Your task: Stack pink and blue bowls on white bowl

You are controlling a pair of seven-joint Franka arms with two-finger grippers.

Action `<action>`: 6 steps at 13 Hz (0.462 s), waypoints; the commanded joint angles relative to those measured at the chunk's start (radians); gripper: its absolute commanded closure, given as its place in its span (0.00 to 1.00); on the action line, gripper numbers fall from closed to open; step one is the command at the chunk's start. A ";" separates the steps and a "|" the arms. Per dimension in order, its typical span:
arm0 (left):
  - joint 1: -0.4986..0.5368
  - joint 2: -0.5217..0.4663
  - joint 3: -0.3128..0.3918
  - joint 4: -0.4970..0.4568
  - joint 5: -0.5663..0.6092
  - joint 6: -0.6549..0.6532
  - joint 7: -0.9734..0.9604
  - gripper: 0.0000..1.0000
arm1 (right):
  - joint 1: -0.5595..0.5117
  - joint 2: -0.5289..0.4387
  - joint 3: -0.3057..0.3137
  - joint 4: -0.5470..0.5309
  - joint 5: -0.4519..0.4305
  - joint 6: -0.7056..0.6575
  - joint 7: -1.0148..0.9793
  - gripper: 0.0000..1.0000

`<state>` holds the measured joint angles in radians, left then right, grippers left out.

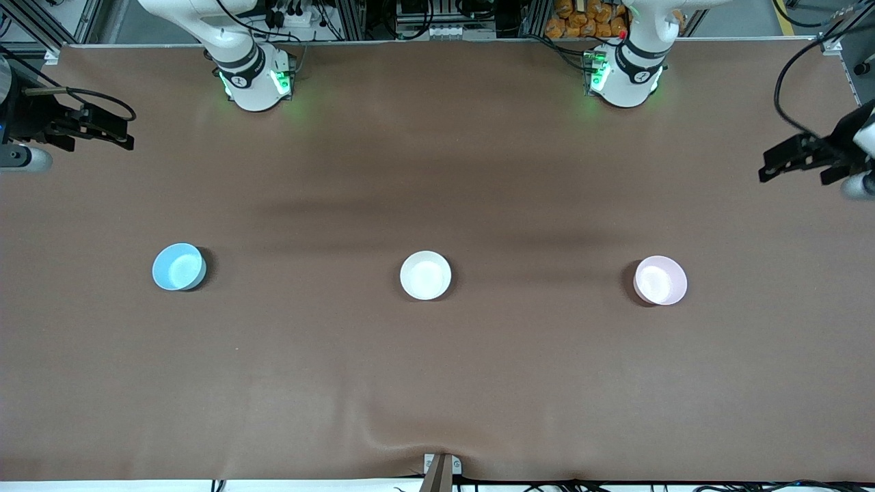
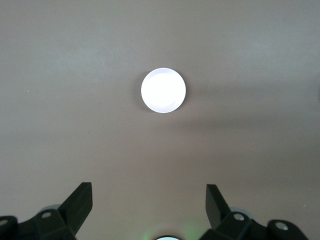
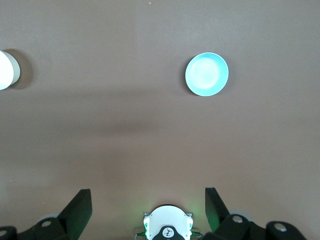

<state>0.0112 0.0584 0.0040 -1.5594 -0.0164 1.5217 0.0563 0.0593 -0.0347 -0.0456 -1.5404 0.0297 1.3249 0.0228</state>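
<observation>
Three bowls stand in a row across the table. The white bowl point(image 1: 425, 275) is in the middle. The blue bowl point(image 1: 179, 266) point(image 3: 207, 74) is toward the right arm's end. The pink bowl point(image 1: 660, 280) is toward the left arm's end and looks washed out in the left wrist view point(image 2: 163, 90). The white bowl's rim point(image 3: 5, 70) shows at the edge of the right wrist view. My left gripper point(image 1: 793, 162) point(image 2: 149, 190) hangs open and empty, high over its end of the table. My right gripper point(image 1: 102, 130) point(image 3: 148, 196) hangs open and empty, high over its end.
A brown cloth point(image 1: 437, 383) covers the whole table, with a small wrinkle at its edge nearest the front camera. The two arm bases point(image 1: 256, 78) point(image 1: 625, 75) stand at the edge farthest from that camera. The right arm's base point(image 3: 167, 227) shows under its wrist camera.
</observation>
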 commanded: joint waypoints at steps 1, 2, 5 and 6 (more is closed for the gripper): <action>0.007 0.092 0.001 0.025 0.012 0.059 0.013 0.00 | -0.012 -0.007 0.000 0.000 -0.010 0.016 -0.003 0.00; 0.007 0.122 0.007 0.025 0.018 0.084 0.013 0.00 | -0.016 -0.007 0.000 -0.001 -0.010 0.016 -0.003 0.00; 0.052 0.248 0.027 0.025 0.032 0.208 0.068 0.00 | -0.022 -0.007 0.000 -0.001 -0.008 0.016 -0.003 0.00; 0.052 0.279 0.027 0.021 0.032 0.253 0.089 0.00 | -0.022 -0.007 0.000 0.000 -0.008 0.022 -0.003 0.00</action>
<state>0.0512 0.2773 0.0295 -1.5597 -0.0014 1.7233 0.1009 0.0468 -0.0345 -0.0528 -1.5405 0.0289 1.3383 0.0228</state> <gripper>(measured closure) 0.000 0.000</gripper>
